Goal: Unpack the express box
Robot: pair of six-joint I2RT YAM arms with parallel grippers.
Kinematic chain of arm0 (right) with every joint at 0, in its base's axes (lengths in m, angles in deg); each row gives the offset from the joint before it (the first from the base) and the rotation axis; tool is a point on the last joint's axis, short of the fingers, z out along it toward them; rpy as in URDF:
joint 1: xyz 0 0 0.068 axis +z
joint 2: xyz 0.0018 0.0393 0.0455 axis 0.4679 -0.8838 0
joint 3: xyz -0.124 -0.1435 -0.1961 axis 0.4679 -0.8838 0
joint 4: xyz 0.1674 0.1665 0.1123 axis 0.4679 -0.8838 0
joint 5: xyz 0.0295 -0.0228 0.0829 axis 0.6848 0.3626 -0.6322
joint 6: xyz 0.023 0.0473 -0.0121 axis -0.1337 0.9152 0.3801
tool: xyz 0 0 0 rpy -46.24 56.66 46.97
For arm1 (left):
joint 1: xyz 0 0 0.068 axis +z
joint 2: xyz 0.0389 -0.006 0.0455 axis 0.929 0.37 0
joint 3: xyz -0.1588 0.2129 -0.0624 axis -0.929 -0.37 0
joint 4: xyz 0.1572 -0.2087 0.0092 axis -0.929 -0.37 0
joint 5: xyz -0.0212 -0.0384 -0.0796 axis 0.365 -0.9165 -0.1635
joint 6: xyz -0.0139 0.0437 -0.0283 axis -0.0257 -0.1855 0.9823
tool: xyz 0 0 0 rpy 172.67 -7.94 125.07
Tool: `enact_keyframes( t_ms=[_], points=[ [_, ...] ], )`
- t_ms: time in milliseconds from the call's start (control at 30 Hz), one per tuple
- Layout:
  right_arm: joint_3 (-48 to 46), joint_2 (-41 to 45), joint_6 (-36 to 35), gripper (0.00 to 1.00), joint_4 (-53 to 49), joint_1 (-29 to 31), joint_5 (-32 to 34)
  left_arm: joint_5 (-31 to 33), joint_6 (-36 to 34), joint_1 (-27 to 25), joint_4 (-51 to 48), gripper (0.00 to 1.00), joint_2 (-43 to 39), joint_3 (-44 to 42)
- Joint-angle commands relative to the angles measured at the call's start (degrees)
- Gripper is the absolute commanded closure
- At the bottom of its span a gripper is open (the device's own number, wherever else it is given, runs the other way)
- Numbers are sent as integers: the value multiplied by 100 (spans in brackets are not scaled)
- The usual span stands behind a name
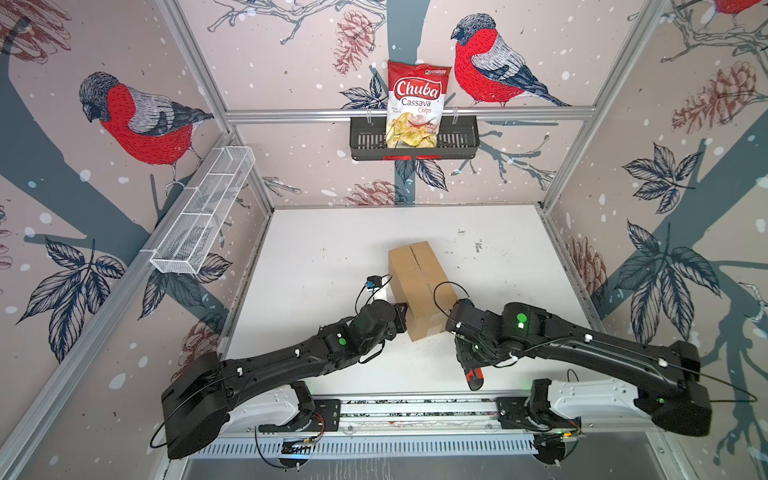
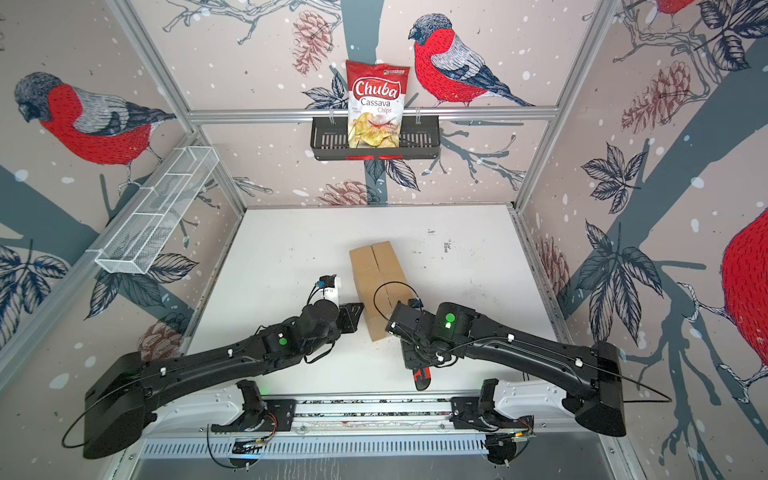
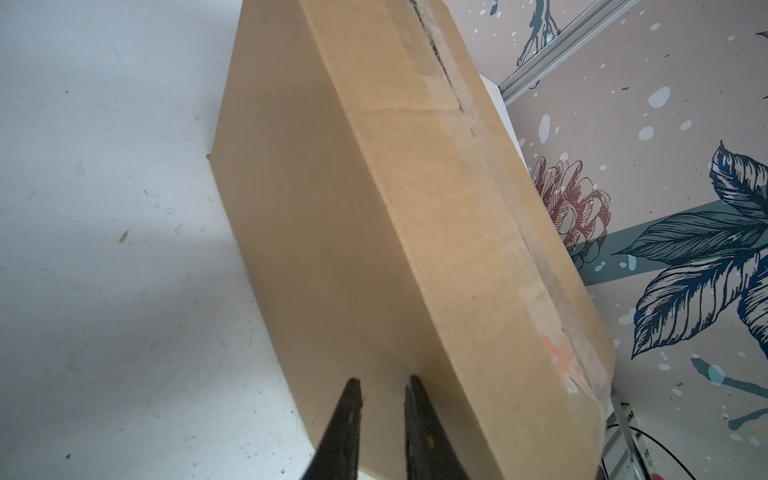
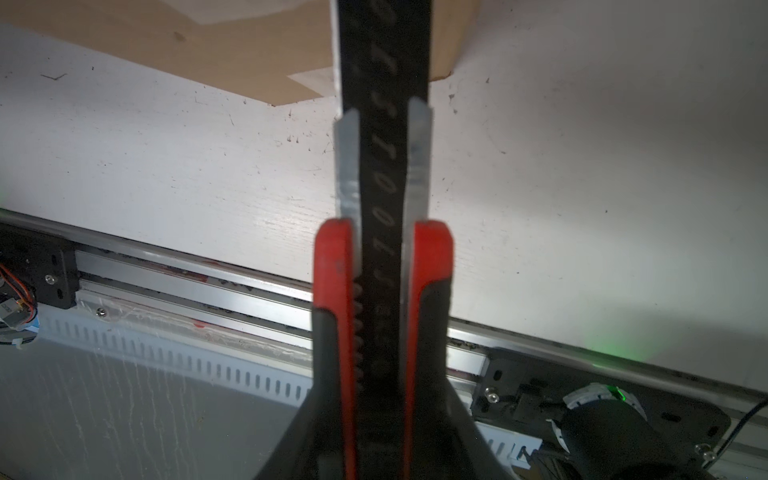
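The box [image 1: 419, 286] lies shut and taped mid-tabletop [image 1: 324, 249]. My left gripper [image 3: 381, 380], jaws slightly parted and empty, sits at its long side, likely to brace it. My right gripper [image 1: 465, 359] pinches a knife [image 4: 382, 174] beside the near corner, presumably for the tape.

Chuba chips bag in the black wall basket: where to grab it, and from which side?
Pinch the chips bag by its crimped top seal, coming from above with one jaw in front and one behind. It stands upright with its lower part sunk in the black basket, so probably only that flat top edge is free and thin enough to close on.
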Motion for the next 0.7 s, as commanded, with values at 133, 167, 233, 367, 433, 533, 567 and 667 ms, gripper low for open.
enact_keyframes(
  t_ms=[133,167,233,367,433,533,567,667],
  points=[
    [12,5,-20,88,38,8,18,8,28,-14,227,79,-4,-10],
    [12,4,-10,88,36,12,21,13,25,-14,229,79,-7,-18],
    [-4,21,5,88,46,12,20,2,36,-14,246,79,-11,-19],
    [3,4,2,88,49,21,13,9,27,-14,262,79,-7,-28],
    [-2,10,13,88,61,25,7,7,28,-14,261,79,-7,-26],
    [-24,12,16,88,79,43,-6,8,33,-14,279,79,-1,-36],
    [-31,12,28,88,73,47,-12,7,36,-14,283,79,-1,-39],
    [-41,35,48,88,74,65,1,5,41,-23,305,79,5,-45]
  ],
)
